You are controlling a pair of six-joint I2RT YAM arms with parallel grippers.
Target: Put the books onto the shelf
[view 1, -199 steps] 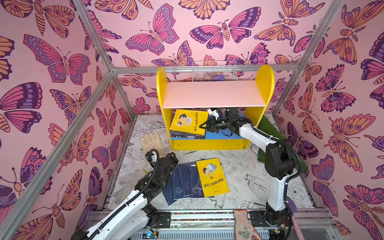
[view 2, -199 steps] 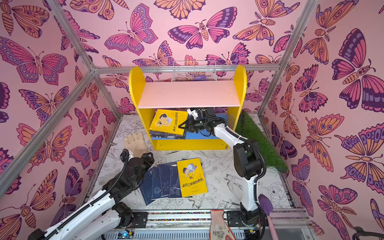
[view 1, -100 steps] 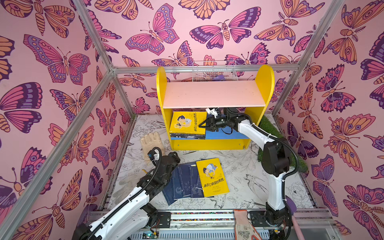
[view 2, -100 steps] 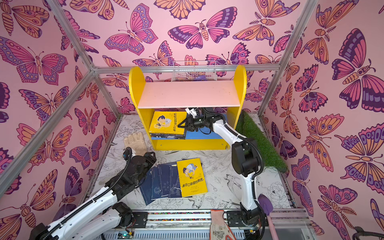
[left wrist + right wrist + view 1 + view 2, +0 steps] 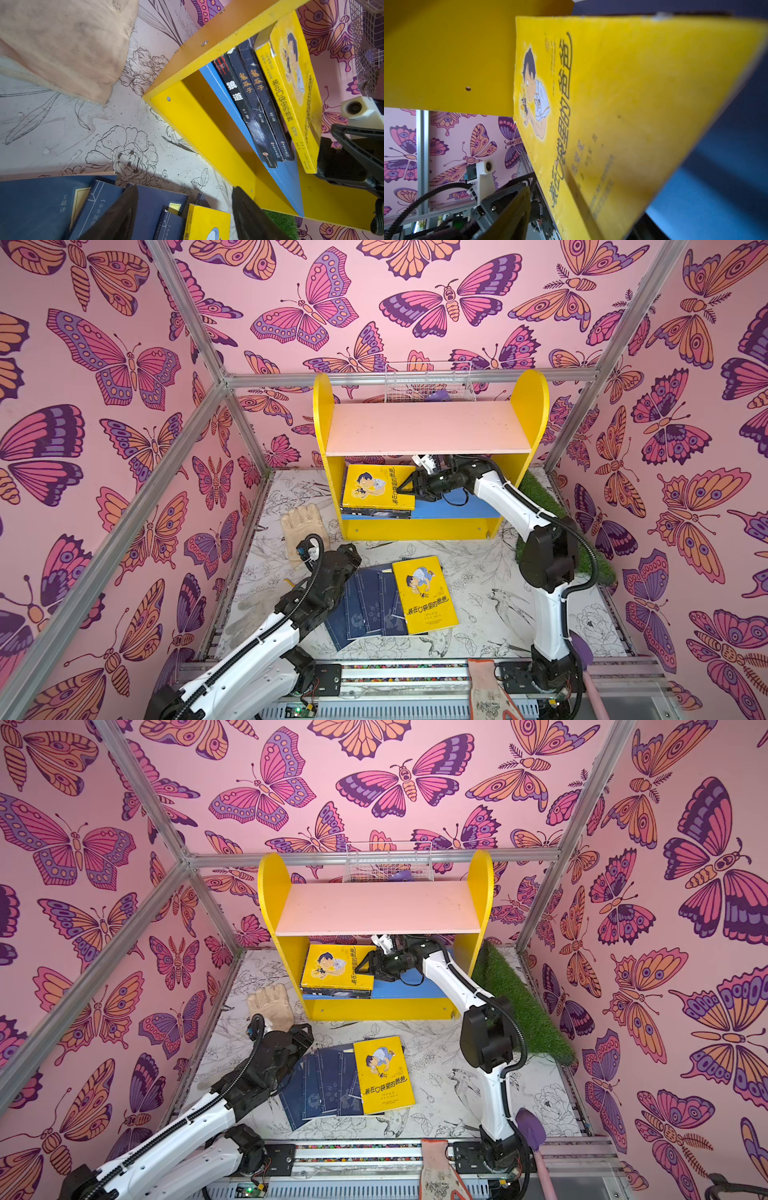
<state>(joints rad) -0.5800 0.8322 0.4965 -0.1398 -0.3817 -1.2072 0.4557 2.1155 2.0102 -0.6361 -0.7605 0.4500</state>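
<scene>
The shelf stands at the back. On its blue lower board a yellow cartoon-boy book lies flat on dark books. My right gripper is open at that book's right edge, and a gap shows between the cover and its visible finger. On the floor lie fanned navy books partly under a second yellow book. My left gripper hovers open over them, holding nothing.
A beige glove lies left of the shelf, and a paler glove lies under the left arm. Behind the shelf sits a white wire basket. A green grass mat runs along the right wall. Another glove hangs on the front rail.
My right gripper has gone from shut to open at the yellow book's edge on the lower board. The left gripper has crept a little toward the shelf, still open.
</scene>
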